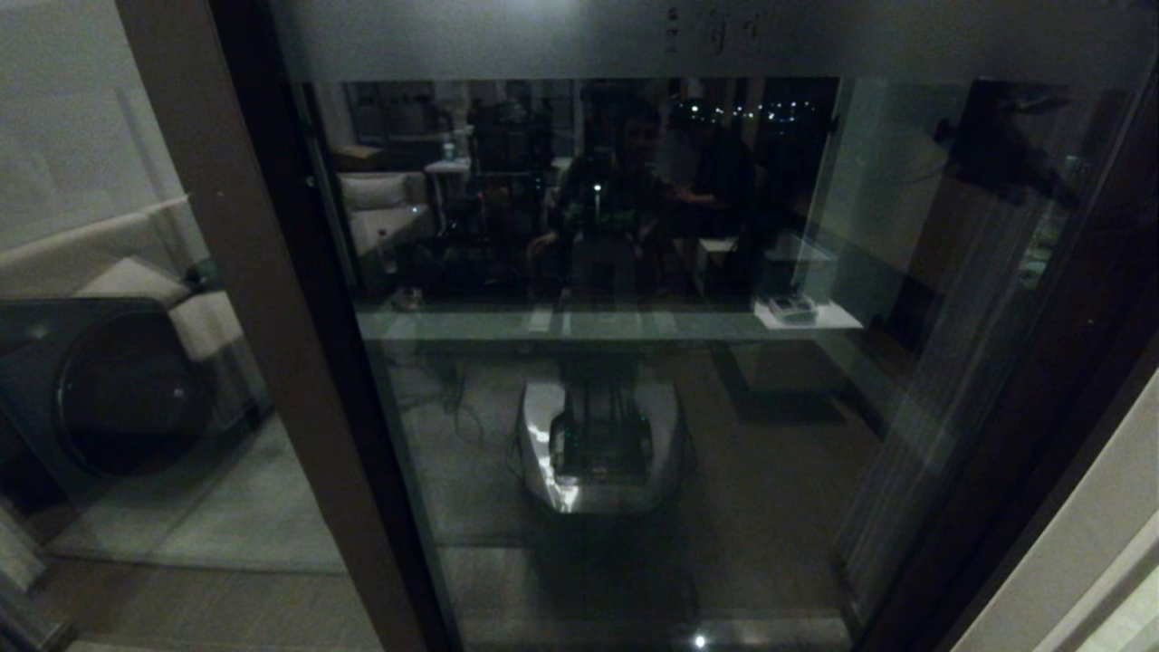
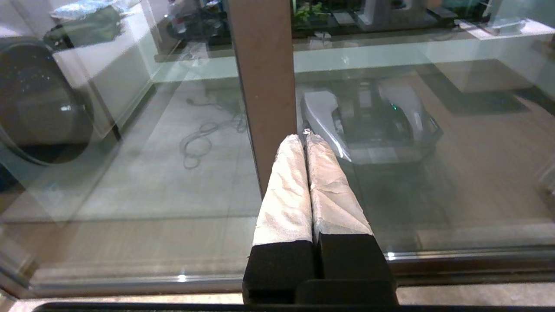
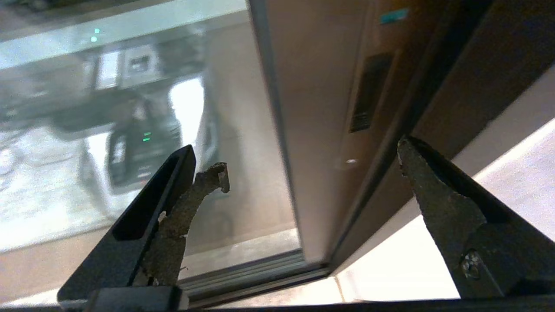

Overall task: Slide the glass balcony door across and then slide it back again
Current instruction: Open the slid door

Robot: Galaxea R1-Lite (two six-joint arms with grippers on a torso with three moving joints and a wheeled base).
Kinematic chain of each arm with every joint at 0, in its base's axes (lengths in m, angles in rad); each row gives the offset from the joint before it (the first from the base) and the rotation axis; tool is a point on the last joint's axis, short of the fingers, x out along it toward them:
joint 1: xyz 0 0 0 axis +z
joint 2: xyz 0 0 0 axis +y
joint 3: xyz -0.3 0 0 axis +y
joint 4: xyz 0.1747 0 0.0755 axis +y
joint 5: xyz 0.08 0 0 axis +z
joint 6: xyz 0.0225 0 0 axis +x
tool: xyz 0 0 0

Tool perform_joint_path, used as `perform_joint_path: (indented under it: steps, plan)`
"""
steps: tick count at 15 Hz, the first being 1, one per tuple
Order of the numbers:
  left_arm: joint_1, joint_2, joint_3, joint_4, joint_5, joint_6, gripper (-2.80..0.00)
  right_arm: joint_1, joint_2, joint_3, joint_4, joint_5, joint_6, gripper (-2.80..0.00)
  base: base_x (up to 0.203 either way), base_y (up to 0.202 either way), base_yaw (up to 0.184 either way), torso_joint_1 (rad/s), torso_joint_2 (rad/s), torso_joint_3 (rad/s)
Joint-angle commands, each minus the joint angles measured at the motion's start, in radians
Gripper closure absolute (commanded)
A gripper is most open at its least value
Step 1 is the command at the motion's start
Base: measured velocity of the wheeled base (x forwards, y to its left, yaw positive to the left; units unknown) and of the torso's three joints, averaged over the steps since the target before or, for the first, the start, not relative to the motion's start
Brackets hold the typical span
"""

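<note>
Glossy glass balcony door, matt brown frame

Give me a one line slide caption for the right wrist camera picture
Right gripper open before the glass balcony door's brown stile, its slim black recessed handle ahead, not yet touched.

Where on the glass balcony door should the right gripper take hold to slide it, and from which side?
Probably the slim black recessed handle in the glass balcony door stile: hook a fingertip in from the room-facing side. The right gripper is open, facing it.
</note>
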Motion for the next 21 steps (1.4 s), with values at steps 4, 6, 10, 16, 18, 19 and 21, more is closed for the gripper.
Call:
perform_joint_path:
  steps: [4,6,10,16,18,19,21]
  plan:
    - [0.0,0.0,0.002,0.0,0.001,0.0,0.0,0.001,0.015,0.0,0.002,0.058,0.0,-2.8,0.0,0.0,0.0,0.0,0.0,0.0]
    - [0.0,0.0,0.002,0.0,0.002,0.0,0.0,0.0,0.034,-0.007,0.001,0.105,0.001,-2.8,0.0,0.0,0.0,0.0,0.0,0.0]
    - [0.0,0.0,0.002,0.0,-0.001,0.0,0.0,-0.001,0.067,-0.012,-0.038,0.102,0.001,-2.8,0.0,0.0,0.0,0.0,0.0,0.0]
    - [0.0,0.0,0.002,0.0,-0.001,0.0,0.0,0.001,0.109,-0.015,-0.096,0.079,0.003,-2.8,0.0,0.0,0.0,0.0,0.0,0.0]
    - [0.0,0.0,0.002,0.0,0.0,0.0,0.0,0.001,0.113,-0.016,-0.098,0.077,0.003,-2.8,0.0,0.0,0.0,0.0,0.0,0.0]
    - [0.0,0.0,0.002,0.0,0.0,0.0,0.0,0.001,0.117,-0.022,-0.098,0.078,0.003,-2.8,0.0,0.0,0.0,0.0,0.0,0.0]
    - [0.0,0.0,0.002,0.0,-0.001,0.0,0.0,0.004,0.133,-0.033,-0.098,0.079,0.007,-2.8,0.0,0.0,0.0,0.0,0.0,0.0]
